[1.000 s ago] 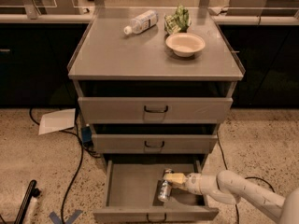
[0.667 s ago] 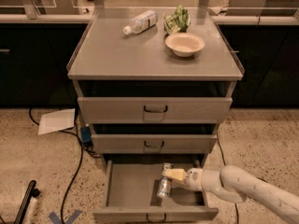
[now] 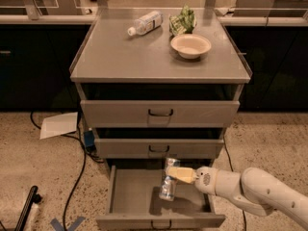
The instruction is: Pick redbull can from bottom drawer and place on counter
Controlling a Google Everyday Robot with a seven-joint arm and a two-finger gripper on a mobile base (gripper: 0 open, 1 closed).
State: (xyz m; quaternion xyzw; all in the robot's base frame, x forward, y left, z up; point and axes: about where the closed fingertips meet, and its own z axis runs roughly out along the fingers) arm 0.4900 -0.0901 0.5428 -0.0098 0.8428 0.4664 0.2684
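Hanging over the open bottom drawer (image 3: 130,196), the redbull can (image 3: 168,189) has risen since a moment ago, when it sat lower inside; its top now reaches the middle drawer (image 3: 202,148). Its long axis runs near vertical, top leaning slightly right. The gripper (image 3: 172,173) reaches in from the right, its yellowish fingers (image 3: 183,175) closed on the can's upper part. Above, the desk (image 3: 120,57) carries a bottle (image 3: 144,22) and a bowl (image 3: 190,45).

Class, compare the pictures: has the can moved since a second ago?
Yes. Held by the gripper, the can has risen from the bottom drawer floor; its top now reaches the middle drawer front.
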